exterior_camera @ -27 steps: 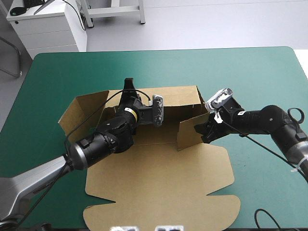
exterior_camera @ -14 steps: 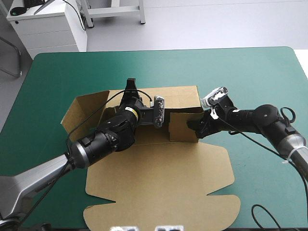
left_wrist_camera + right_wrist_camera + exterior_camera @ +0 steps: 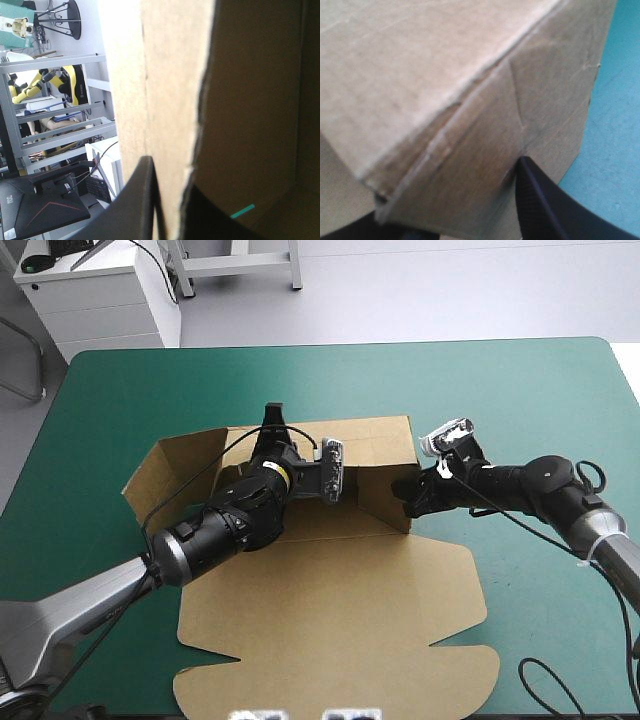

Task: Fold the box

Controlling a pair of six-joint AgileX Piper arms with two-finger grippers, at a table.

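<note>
The brown box point(image 3: 330, 610) lies in mid-table, its lid panel flat toward the near edge. Its back wall point(image 3: 372, 440) stands raised, and my left gripper point(image 3: 272, 422) is shut on that wall's top edge. In the left wrist view the board point(image 3: 170, 100) runs edge-on between the black fingers point(image 3: 142, 200) of that gripper point(image 3: 170, 175). The right side wall point(image 3: 385, 498) stands turned inward. My right gripper point(image 3: 408, 495) is closing on its outer end. Up close, the folded corner point(image 3: 445, 100) sits between my right gripper point(image 3: 450, 195) fingers. The left side flap point(image 3: 170, 470) leans outward.
The teal-green cover point(image 3: 500, 390) shows bare around the box, widest toward the far edge and the right side. The table's near edge lies just beyond the lid's scalloped front flap point(image 3: 330, 685).
My right gripper has moved left with the right side wall, swinging it inward until it stands against the back wall. The left gripper has held its place on the back wall.
</note>
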